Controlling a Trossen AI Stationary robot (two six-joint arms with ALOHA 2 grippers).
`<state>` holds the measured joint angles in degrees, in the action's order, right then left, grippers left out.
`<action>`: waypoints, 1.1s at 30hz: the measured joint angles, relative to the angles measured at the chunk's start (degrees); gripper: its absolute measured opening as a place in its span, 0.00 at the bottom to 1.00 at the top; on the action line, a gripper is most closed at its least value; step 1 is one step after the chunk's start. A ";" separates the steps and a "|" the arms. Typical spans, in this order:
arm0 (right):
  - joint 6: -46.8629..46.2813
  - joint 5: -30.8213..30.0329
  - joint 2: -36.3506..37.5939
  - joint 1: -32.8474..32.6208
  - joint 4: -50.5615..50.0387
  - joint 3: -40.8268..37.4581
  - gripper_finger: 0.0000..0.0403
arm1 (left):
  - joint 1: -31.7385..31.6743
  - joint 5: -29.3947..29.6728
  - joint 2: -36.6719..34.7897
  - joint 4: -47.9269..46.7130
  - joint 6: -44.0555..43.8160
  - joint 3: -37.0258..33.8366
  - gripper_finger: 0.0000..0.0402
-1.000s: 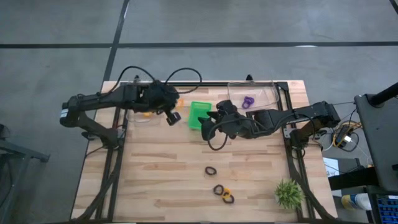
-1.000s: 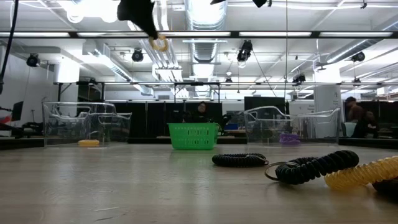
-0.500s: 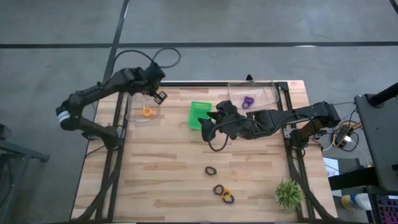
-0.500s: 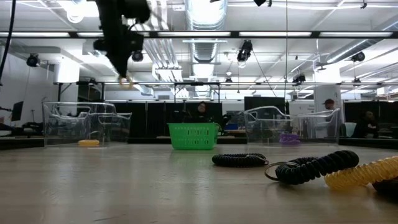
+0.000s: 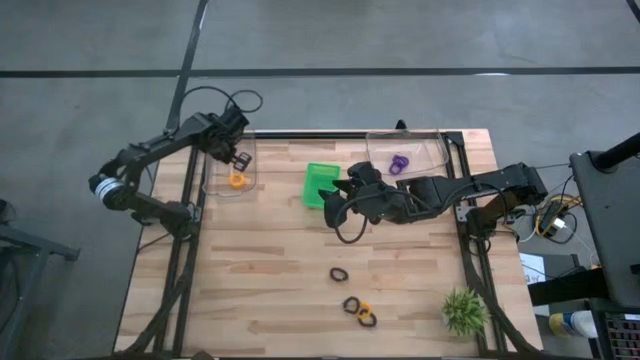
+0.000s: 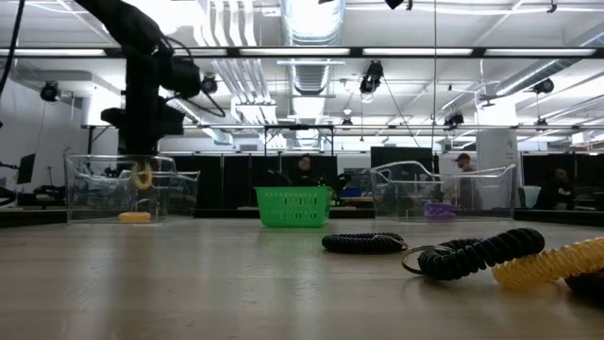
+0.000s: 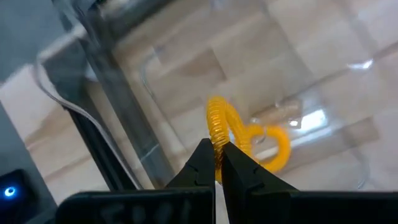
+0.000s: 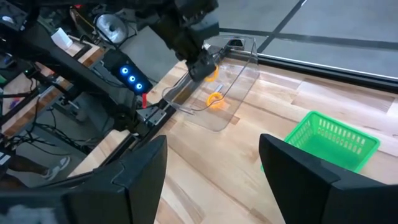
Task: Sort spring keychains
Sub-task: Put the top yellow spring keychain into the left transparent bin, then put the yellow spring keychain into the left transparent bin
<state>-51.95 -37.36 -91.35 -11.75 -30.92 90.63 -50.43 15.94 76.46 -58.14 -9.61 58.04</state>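
My left gripper [image 5: 238,158] is shut on a yellow spring keychain [image 7: 217,132] over the left clear bin [image 5: 215,178]. It also shows in the low view [image 6: 142,168]. An orange keychain [image 5: 237,181] lies on that bin's floor. A purple keychain [image 5: 400,163] lies in the right clear bin [image 5: 430,150]. A black keychain [image 5: 339,273] lies loose on the table. Another black one [image 5: 352,304] lies against a yellow one [image 5: 366,318] nearer the front. My right gripper [image 8: 211,186] is open and empty beside the green basket [image 5: 320,185]. My left gripper pinches the yellow keychain's coil [image 7: 216,149] between its two fingertips, at one spot on the loop. The fingers come from above, pointing down. The loop hangs below them [image 6: 143,177], clear of the bin's floor and above the orange keychain.
A spiky green plant [image 5: 465,310] stands at the near right corner. Dark frame rails run along the table's left and right sides [image 5: 185,250]. Bare wood lies between the basket and the loose keychains. People show in the room beyond the table.
My left gripper has carried the yellow keychain from beside the green basket toward the table's left edge, over the left clear bin. It has also come down to the level of the bin's walls, staying shut on the keychain.
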 joint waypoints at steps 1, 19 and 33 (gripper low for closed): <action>0.12 0.00 0.00 0.00 0.00 0.00 0.62 | -0.10 -0.20 0.01 0.27 -0.02 -0.99 0.01; 0.16 0.13 0.00 0.00 -0.42 0.00 0.62 | -0.11 -1.46 0.01 2.35 -3.65 -0.21 0.34; 2.58 23.01 0.00 0.00 -0.55 -2.92 0.59 | 2.13 -26.00 -2.85 1.04 -8.05 10.75 0.38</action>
<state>-49.37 -14.35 -91.35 -11.75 -31.47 87.71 -48.30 -10.06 73.61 -57.10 -17.66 68.79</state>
